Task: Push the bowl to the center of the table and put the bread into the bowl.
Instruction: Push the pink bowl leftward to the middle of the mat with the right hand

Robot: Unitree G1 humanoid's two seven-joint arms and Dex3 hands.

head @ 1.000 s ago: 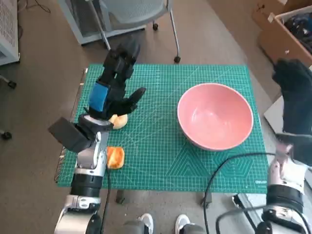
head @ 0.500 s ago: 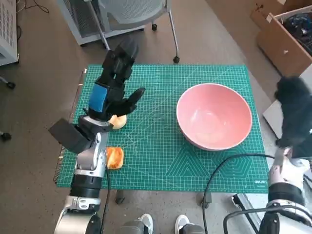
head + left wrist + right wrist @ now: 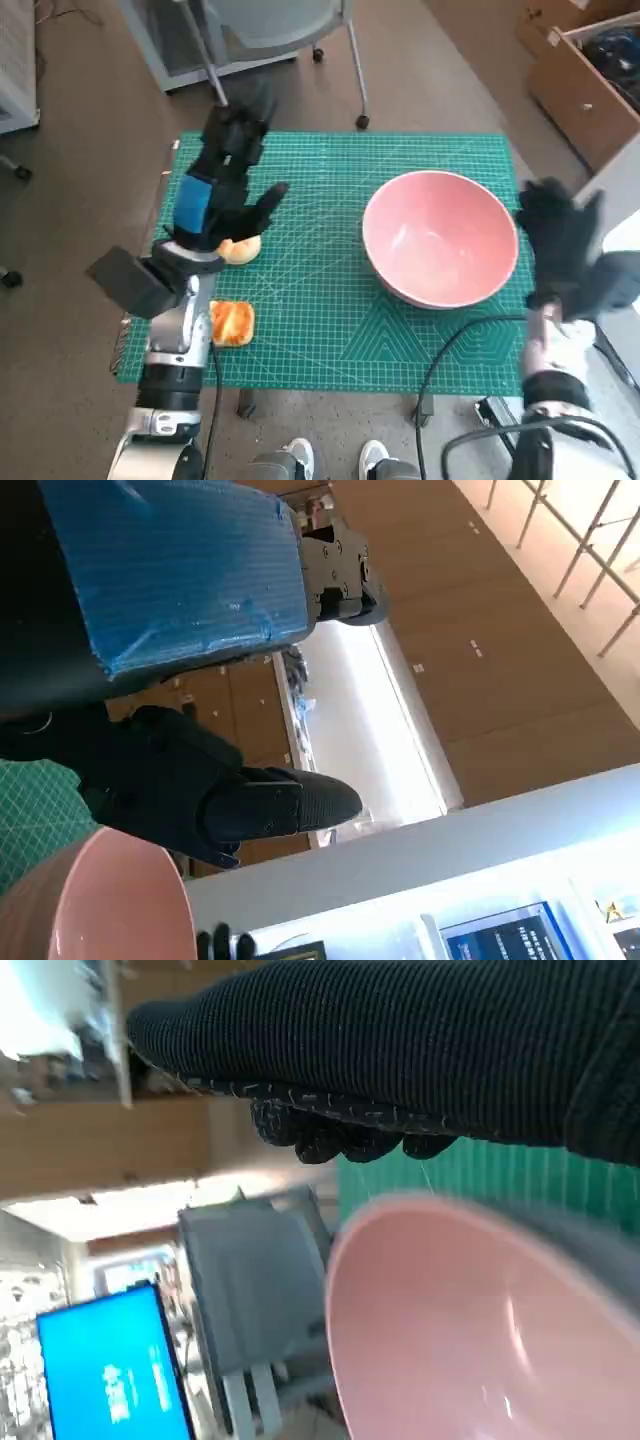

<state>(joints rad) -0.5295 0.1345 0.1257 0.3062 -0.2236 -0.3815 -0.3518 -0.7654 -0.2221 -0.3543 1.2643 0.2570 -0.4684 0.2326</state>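
left hand (image 3: 215, 195) fingers spread, half hiding a bread (image 3: 241, 248) | right hand (image 3: 562, 245) blurred, fingers wide, beside bowl (image 3: 440, 236)

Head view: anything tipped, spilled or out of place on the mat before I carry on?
Nothing stands out. The pink bowl sits upright and empty on the mat's right half, not yet centred. Two bread pieces lie intact near the left hand.

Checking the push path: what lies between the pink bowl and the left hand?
Head view: only bare green cutting mat lies between the pink bowl and the blue-taped left hand.
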